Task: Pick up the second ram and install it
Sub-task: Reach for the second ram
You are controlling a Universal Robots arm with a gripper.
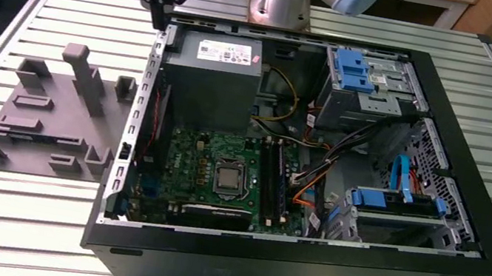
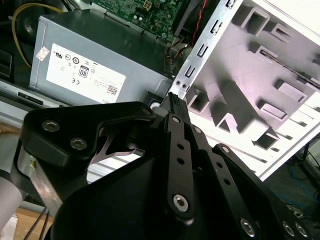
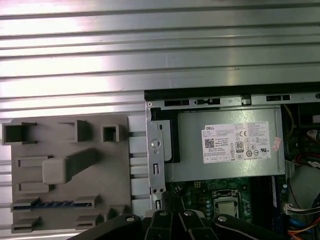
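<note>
The second ram [image 3: 52, 204] is a thin dark strip lying in a slot of the grey fixture [image 3: 65, 150], towards the fixture's near-left part; the exterior view shows the ram [image 1: 26, 136] as a dark line. My gripper [image 1: 161, 19] hangs above the back-left corner of the open computer case [image 1: 304, 268], beside the grey power supply [image 1: 212, 72]. Its fingers [image 2: 175, 150] meet at the tip with nothing seen between them, well away from the ram. The green motherboard [image 1: 211, 170] with its long black memory slots [image 1: 271, 180] lies in the case floor.
The case's metal side rail [image 1: 142, 113] stands between the fixture and the motherboard. Cables, blue drive brackets [image 1: 396, 202] and a drive cage [image 1: 365, 83] fill the case at the exterior view's right. A tall grey post [image 1: 86, 77] rises from the fixture. Slatted metal table [image 1: 12, 219] all round.
</note>
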